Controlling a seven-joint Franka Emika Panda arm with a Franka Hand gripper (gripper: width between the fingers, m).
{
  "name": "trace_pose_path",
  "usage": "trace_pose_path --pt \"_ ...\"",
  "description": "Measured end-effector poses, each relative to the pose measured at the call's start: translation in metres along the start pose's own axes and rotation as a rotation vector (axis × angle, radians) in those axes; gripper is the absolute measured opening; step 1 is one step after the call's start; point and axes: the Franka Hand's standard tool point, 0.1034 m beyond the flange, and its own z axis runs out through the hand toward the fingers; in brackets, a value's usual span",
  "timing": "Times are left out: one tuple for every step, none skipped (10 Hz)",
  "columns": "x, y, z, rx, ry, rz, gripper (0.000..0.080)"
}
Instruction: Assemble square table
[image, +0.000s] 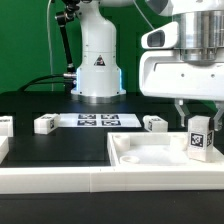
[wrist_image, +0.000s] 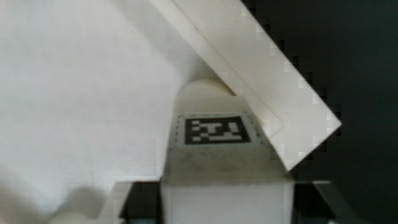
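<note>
The white square tabletop (image: 150, 152) lies rim-up at the front of the exterior view's right. My gripper (image: 198, 118) is shut on a short white leg (image: 198, 140) with a black-and-white tag. It holds the leg upright at the tabletop's corner on the exterior view's right. I cannot tell whether the leg touches the slab. In the wrist view the leg (wrist_image: 221, 150) sits between my black fingers (wrist_image: 146, 203), with the tabletop face (wrist_image: 89, 90) and its rim corner (wrist_image: 267, 75) beyond it. Three more legs lie on the table: one (image: 45, 123), another (image: 153, 122) and a third (image: 5, 125).
The marker board (image: 95, 120) lies flat behind the loose legs. The large white robot base (image: 97, 60) with a logo stands at the back centre. A long white rail (image: 60, 178) edges the front of the black workspace.
</note>
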Motion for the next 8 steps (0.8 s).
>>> trace_pose_path --pt "0.0002 0.0003 0.0002 0.002 -0.004 0.103 0.029" --pt "0.0008 0.0008 0.0001 0.007 -0.011 0.181 0.029" --pt "0.0022 0.0017 -0.0001 0.016 -0.022 0.214 0.029" --pt "0.004 0.003 -0.0003 0.03 -0.039 0.259 0.029" --pt "0.0032 0.003 -0.0002 0.033 -0.045 0.269 0.029" --pt "0.0028 0.0029 0.0001 0.033 -0.045 0.264 0.029" --pt "0.0024 0.0029 0.0006 0.032 -0.046 0.251 0.04" --pt "0.0025 0.0029 0.0007 0.033 -0.045 0.214 0.0542"
